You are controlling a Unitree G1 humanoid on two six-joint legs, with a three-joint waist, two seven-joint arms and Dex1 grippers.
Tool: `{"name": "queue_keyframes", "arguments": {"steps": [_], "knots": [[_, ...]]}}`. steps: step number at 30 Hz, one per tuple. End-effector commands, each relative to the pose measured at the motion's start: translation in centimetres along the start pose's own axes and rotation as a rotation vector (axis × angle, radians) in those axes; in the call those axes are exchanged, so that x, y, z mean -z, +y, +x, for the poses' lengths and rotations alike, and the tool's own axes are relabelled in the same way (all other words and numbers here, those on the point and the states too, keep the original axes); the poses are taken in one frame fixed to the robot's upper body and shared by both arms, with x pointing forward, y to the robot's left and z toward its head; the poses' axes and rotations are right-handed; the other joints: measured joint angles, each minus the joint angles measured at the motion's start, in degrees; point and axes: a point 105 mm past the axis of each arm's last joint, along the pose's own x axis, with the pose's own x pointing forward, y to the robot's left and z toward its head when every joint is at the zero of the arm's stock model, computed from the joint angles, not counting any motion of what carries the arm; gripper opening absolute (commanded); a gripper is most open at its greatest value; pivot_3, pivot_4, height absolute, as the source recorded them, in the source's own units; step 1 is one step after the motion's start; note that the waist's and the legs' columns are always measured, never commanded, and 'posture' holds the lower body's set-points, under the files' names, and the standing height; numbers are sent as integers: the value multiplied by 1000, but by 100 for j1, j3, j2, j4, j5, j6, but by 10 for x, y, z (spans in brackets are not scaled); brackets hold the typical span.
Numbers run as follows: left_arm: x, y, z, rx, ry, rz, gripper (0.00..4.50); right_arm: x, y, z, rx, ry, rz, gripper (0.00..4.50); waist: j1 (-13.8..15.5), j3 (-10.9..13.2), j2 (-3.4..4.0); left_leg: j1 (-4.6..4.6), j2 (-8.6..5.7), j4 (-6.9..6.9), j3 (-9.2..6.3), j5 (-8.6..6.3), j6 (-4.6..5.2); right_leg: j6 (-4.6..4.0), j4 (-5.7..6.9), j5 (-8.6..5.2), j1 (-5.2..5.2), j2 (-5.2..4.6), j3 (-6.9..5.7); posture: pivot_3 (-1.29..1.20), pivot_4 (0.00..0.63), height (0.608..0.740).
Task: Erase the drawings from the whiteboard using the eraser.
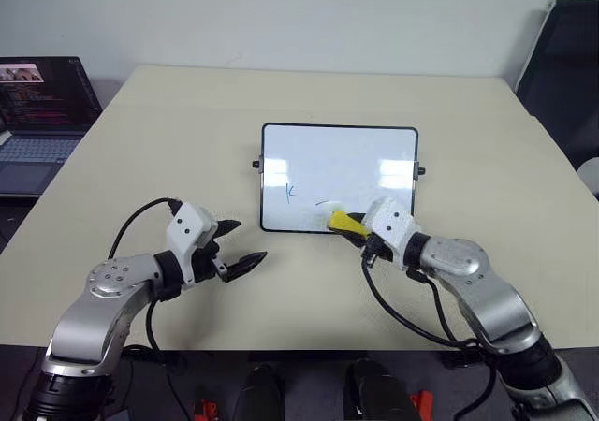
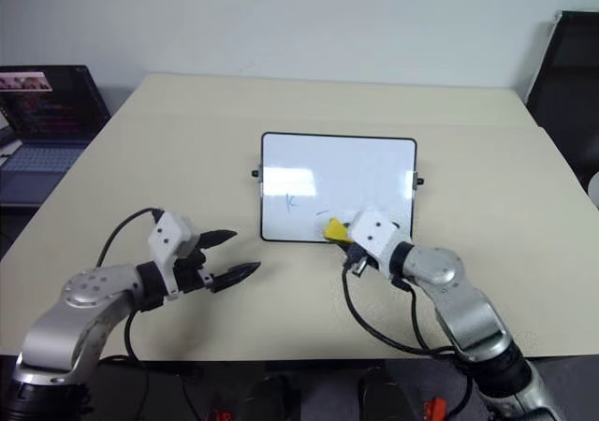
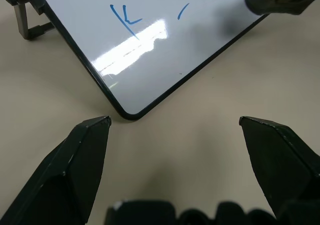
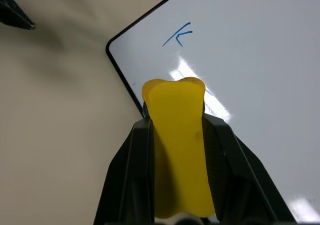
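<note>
Whiteboard [image 1: 339, 159] propped at an angle on worktop [image 1: 187, 122], blue drawings [image 1: 291, 191] near its front edge. Right hand [image 1: 354, 228] grips eraser [image 1: 344, 223] over that edge; left hand [image 1: 237, 245] open beside the board's front corner.

Bare desk [image 1: 187, 140] lies open around the whiteboard [image 1: 339, 159]; a laptop [image 1: 42, 112] stands off its left edge, and a dark chair [image 1: 566, 65] at far right.
</note>
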Motion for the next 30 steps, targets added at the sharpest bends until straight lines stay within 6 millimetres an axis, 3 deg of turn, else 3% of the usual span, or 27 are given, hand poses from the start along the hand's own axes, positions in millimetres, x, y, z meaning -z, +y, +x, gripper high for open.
{"name": "queue_keyframes", "arguments": {"steps": [1,7,13,17,25,30], "knots": [[-6,2,-1,-13,-29,32,4500,-14,-5,11,22,-39,-119,995,0,0,0,0,0,-1,0,0,0,0,0,0,0,0,0,0,150,740],[-10,1,4,6,-37,47,4500,-24,-11,46,16,-32,-221,995,-16,0,1,0,0,-1,0,0,0,4,6,3,-1,2,0,0,150,740],[-17,-2,10,28,-43,61,4500,-12,-20,68,33,46,-284,995,18,0,0,6,0,5,-2,1,0,5,19,3,3,4,-1,0,150,740],[-19,-2,11,30,-46,64,4500,12,-17,62,-16,141,-294,995,15,0,0,5,1,4,-3,1,0,32,19,19,3,4,-3,0,150,740],[-21,-3,13,42,-47,67,4500,26,-61,40,146,214,-270,994,23,-1,-1,18,1,37,-3,2,2,1,29,10,22,4,0,0,150,740],[-22,-1,14,46,-48,70,4500,38,-69,31,151,262,-308,994,23,-1,-1,33,0,71,-3,2,2,1,22,11,56,1,1,0,150,740]]}}
